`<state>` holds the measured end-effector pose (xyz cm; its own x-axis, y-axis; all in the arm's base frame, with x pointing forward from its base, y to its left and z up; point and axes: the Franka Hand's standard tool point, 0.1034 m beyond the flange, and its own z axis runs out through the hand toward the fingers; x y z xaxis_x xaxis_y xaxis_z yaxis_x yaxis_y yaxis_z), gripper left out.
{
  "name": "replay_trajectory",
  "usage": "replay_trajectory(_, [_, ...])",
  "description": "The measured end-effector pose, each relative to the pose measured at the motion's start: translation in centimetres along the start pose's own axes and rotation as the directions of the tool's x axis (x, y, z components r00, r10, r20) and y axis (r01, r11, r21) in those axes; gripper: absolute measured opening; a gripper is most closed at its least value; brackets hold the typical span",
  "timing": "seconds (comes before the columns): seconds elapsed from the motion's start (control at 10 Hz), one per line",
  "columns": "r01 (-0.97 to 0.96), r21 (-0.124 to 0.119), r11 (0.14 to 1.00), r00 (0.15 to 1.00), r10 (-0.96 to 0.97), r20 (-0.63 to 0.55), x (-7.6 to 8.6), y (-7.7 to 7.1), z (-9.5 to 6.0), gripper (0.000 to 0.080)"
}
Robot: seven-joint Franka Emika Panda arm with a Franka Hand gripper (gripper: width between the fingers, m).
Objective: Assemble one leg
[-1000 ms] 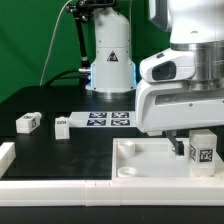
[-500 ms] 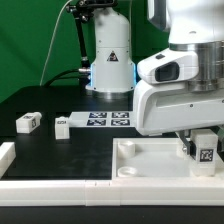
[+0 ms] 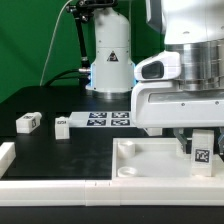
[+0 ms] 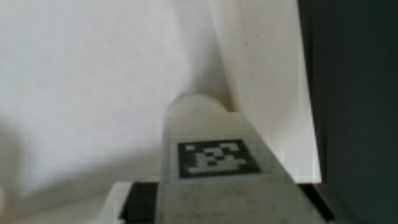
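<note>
Over on the exterior view's left, two spare leg blocks (image 3: 27, 122) (image 3: 61, 127) are being left lying on the black table (image 3: 60, 150), with the marker board (image 3: 108, 119) just beside them. No real containers here; the nearest thing is the square panel (image 3: 150, 160), whose visible corner socket (image 3: 126, 171) is sitting empty. At the right, the leg (image 3: 203, 148) is being gripped between the closed fingers of the gripper (image 3: 196, 146) and turned in the panel's near right corner. If it's being turned off-centre or tilted, it's likely getting jammed on a socket rim or twisted out of the grip.
</note>
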<state>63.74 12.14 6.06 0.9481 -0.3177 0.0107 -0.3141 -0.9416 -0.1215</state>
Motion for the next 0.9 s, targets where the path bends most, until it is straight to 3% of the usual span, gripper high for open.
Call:
replay_trajectory(0.2, [-0.24,0.008,0.971,0.971,0.24,-0.009,0.11,0.06,-0.04,0.0291])
replay_trajectory(0.5, [-0.612,0.016,0.791,0.791,0.612,-0.012,-0.02,-0.05,0.0,0.0291])
replay_trajectory(0.9, [-0.793,0.023,0.609,0.609,0.793,0.0,-0.02,-0.12,-0.01,0.0291])
